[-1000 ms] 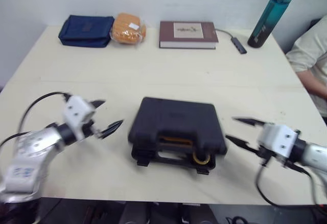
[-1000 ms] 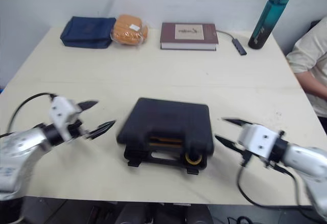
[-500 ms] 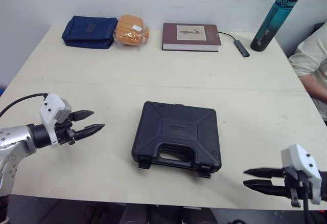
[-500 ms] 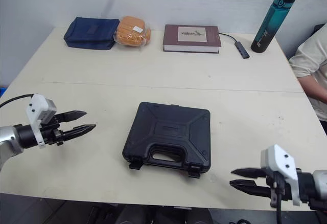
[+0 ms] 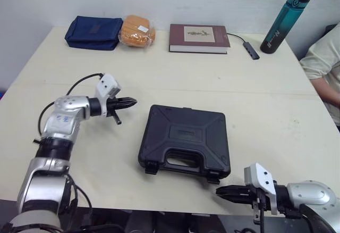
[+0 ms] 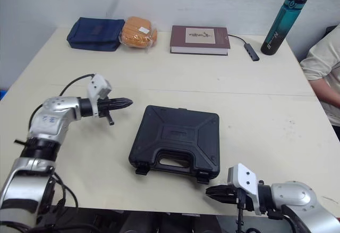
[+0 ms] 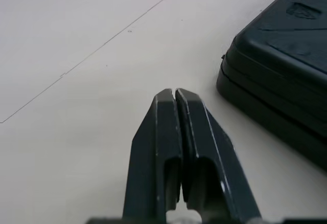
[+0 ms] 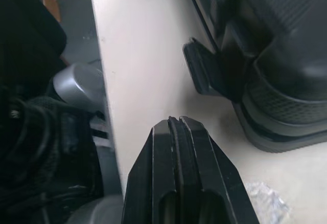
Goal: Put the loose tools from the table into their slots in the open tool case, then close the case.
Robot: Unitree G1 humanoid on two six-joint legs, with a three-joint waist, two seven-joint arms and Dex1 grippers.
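Observation:
The black tool case [image 5: 185,142] lies flat with its lid down in the middle of the table, handle and two latches toward the front edge. My left gripper [image 5: 133,102] is shut and empty, hovering just left of the case's far left corner and pointing at it; the case's corner [image 7: 276,75] sits beside the fingertips in the left wrist view. My right gripper [image 5: 220,192] is shut and empty at the table's front edge, right of the case's right latch [image 8: 202,73]. I see no loose tools on the table.
Along the back edge lie a navy pouch [image 5: 91,32], an orange bag [image 5: 137,30], a brown book [image 5: 199,38] and a teal bottle [image 5: 283,19], with a dark adapter [image 5: 249,48] on a cable. A person's arm [image 5: 323,65] rests at the right edge.
The case lid went from ajar to fully down. Both grippers shut. The left moved in toward the case's far left corner; the right swung down to the front edge near the right latch.

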